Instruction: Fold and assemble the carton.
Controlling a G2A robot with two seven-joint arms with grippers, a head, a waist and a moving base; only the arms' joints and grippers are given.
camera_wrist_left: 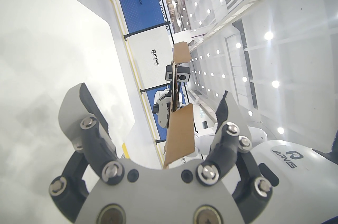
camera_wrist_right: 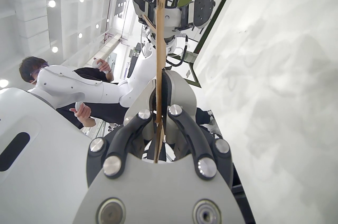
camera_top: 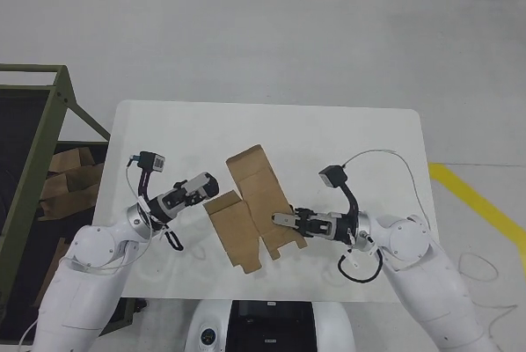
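Our right end effector (camera_top: 283, 218) pinched the carton (camera_top: 254, 189) by its right edge, and our open left end effector (camera_top: 210, 185) sat just left of it.

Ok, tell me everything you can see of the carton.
The carton is a flat brown cardboard blank, not yet folded, with creased panels and small edge flaps. It hangs roughly level over the white table. The right end effector is shut on one edge; the open left end effector is just short of the opposite flap.
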